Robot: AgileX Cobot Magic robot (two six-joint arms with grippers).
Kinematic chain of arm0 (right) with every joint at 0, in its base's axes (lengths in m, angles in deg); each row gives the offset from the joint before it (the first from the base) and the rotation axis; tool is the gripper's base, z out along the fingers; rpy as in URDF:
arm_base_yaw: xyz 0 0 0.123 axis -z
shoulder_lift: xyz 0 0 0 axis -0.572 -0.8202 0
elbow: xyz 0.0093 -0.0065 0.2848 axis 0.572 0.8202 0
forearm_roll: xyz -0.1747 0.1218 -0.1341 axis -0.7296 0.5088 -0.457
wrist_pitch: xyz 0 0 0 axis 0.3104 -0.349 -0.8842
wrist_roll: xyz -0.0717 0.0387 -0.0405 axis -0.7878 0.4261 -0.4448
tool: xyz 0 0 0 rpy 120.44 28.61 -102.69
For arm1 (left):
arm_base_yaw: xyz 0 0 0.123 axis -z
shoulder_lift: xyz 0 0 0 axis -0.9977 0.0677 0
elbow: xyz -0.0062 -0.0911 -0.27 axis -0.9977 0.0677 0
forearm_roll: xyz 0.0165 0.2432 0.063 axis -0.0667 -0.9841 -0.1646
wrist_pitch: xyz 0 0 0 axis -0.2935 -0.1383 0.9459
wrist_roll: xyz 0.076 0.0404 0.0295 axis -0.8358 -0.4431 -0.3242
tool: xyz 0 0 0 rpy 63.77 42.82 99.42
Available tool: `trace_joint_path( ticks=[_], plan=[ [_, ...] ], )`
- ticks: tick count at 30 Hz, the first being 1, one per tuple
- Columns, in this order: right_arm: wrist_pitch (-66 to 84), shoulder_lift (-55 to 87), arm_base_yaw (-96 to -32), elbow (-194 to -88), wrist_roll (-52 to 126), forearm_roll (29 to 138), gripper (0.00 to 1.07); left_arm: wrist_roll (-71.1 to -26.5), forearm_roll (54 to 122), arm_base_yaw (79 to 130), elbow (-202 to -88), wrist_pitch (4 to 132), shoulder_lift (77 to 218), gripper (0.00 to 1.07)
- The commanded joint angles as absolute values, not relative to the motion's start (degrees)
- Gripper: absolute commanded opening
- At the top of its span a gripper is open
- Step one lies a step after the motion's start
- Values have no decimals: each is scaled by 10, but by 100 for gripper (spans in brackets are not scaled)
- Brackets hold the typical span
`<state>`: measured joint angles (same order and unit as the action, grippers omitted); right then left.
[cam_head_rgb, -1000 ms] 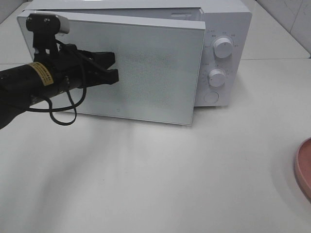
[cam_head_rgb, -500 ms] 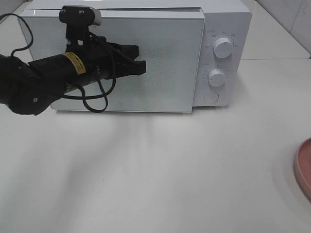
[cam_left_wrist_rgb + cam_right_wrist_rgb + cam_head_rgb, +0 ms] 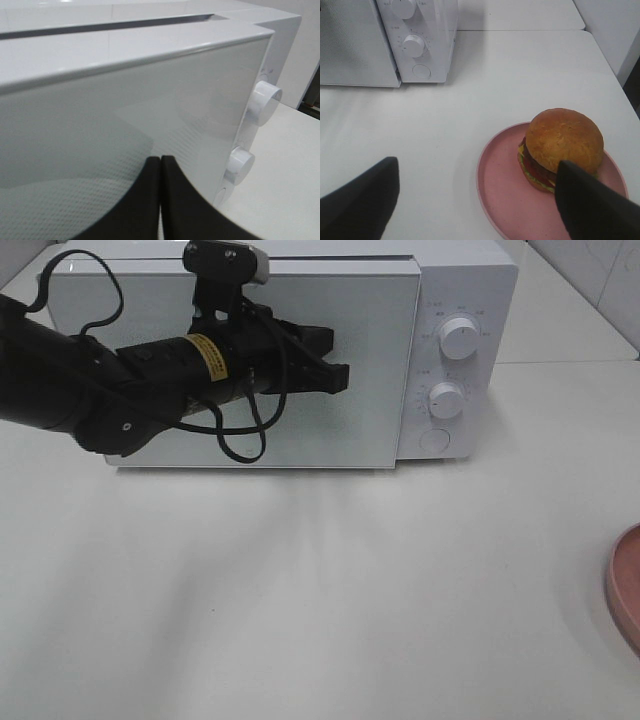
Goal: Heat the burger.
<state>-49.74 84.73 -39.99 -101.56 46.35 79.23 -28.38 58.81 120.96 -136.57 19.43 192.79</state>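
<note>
The burger (image 3: 563,145) sits on its plate (image 3: 497,185) beyond the right gripper's (image 3: 475,200) wide-open jaws.

In the high view the pink plate (image 3: 625,585) is cut by the right edge, only a curved sliver showing, and the burger (image 3: 561,145) does not appear there at all. The left arm (image 3: 90,390) runs off the left edge and covers part of the microwave door (image 3: 370,360). The small print around the two knobs (image 3: 458,337) is too fine to read. In the right wrist view the near rim of the plate runs out of frame, and one dark finger (image 3: 590,205) covers the burger's near side. The microwave (image 3: 395,40) is cropped there too.
</note>
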Motion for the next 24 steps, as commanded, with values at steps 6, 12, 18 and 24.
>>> trace_joint_path(
  ticks=[6, 12, 18, 24],
  plan=[
    [-492, 864, -396, -1015, 457, 793, 76, -369, 774, 1230, -1427, 225, 1958, 0],
    [-492, 864, -396, -1015, 457, 793, 76, -459, 873, 1243, -1453, 230, 1973, 0],
    [-492, 864, -396, -1015, 457, 793, 76, -451, 880, 1255, -1455, 261, 1962, 0],
    [-492, 864, -396, -1015, 457, 793, 76, -455, 879, 1292, -1453, 356, 1931, 8]
  ],
)
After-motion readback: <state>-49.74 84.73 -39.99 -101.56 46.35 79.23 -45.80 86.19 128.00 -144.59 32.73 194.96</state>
